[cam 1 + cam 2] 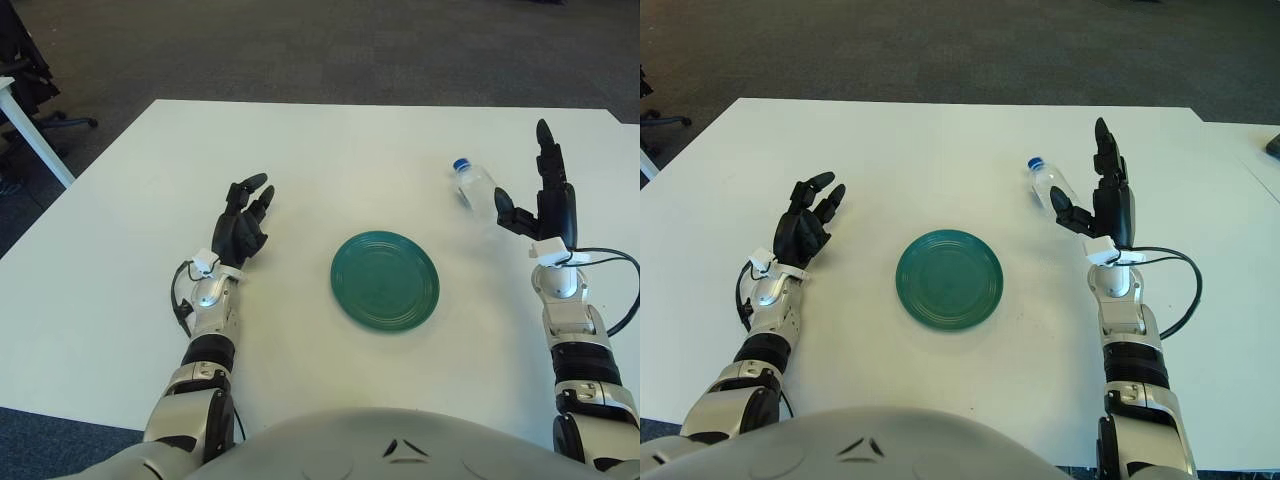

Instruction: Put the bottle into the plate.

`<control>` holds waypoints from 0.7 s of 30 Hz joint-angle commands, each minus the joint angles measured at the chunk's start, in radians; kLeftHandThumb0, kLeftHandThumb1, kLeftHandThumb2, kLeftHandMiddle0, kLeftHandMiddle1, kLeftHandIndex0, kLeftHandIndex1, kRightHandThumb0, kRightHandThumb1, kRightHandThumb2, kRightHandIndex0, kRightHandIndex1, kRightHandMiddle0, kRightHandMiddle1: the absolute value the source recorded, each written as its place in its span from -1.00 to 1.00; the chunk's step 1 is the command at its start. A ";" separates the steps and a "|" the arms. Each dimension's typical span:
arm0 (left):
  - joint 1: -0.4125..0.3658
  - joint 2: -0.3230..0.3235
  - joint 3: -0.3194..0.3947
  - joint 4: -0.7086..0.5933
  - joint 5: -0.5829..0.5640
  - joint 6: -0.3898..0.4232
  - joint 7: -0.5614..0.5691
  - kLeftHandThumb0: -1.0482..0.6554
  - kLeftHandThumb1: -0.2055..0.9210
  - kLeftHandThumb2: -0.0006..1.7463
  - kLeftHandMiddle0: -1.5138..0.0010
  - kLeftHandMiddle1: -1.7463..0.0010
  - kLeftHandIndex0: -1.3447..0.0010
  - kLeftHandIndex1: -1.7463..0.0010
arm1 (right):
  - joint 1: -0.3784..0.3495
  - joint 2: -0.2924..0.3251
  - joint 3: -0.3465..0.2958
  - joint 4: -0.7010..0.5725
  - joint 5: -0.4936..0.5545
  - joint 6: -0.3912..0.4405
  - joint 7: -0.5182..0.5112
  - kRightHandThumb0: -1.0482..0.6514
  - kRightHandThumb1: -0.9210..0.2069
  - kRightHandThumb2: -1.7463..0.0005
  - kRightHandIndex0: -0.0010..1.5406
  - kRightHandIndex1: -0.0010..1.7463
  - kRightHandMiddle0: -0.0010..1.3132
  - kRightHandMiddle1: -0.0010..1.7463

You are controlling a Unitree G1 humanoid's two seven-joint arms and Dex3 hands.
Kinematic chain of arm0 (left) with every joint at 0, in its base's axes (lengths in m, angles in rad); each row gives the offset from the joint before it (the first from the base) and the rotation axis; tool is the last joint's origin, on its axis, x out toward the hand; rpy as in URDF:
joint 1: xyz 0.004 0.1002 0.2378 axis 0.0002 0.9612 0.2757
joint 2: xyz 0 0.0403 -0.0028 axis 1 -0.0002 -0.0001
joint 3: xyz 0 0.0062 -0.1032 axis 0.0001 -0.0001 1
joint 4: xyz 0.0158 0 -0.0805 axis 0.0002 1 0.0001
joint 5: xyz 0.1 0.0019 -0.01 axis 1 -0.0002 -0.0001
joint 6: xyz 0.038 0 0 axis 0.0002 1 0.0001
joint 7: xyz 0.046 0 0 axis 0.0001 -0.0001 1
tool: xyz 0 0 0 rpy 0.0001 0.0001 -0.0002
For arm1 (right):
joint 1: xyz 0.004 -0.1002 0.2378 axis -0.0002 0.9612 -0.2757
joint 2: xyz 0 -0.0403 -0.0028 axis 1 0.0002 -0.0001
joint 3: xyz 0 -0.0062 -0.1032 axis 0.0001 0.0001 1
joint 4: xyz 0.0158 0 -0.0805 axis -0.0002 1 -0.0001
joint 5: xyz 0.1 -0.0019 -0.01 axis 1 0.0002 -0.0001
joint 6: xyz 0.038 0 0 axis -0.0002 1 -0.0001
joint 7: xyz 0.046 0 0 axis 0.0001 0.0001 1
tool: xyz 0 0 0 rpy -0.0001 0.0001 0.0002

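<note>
The right hand [540, 205] is open beside the tilted bottle [474, 187] right of the plate [385, 281]. Next, probably grip it, swing it over the plate and lower it. The left hand [243, 222], fingers spread, shows left of the plate.

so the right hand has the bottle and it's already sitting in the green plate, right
Not quite. The right hand does not have the bottle, and it is not in the green plate. The left eye view shows it tilted, off to the plate's right and apart from it. The left hand shows left of the plate.
</note>
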State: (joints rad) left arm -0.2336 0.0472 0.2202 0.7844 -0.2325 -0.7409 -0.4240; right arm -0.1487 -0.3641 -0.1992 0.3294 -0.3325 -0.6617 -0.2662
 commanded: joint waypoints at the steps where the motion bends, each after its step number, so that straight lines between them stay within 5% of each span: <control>1: 0.065 -0.004 0.017 0.058 -0.027 -0.012 -0.018 -0.54 1.00 0.16 0.52 1.00 1.00 0.01 | -0.008 -0.002 0.009 -0.004 0.014 -0.010 0.003 -1.00 -1.00 0.12 -1.00 -1.00 -1.00 -1.00; 21: 0.044 0.006 0.032 0.091 -0.047 -0.029 -0.059 -0.56 1.00 0.15 0.51 0.99 1.00 0.02 | 0.013 0.027 0.021 -0.062 0.055 0.030 0.025 -1.00 -1.00 0.15 -1.00 -1.00 -1.00 -1.00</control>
State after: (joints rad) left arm -0.2510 0.0607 0.2397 0.8163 -0.2673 -0.7530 -0.4734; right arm -0.1425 -0.3485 -0.1761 0.2905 -0.2928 -0.6424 -0.2402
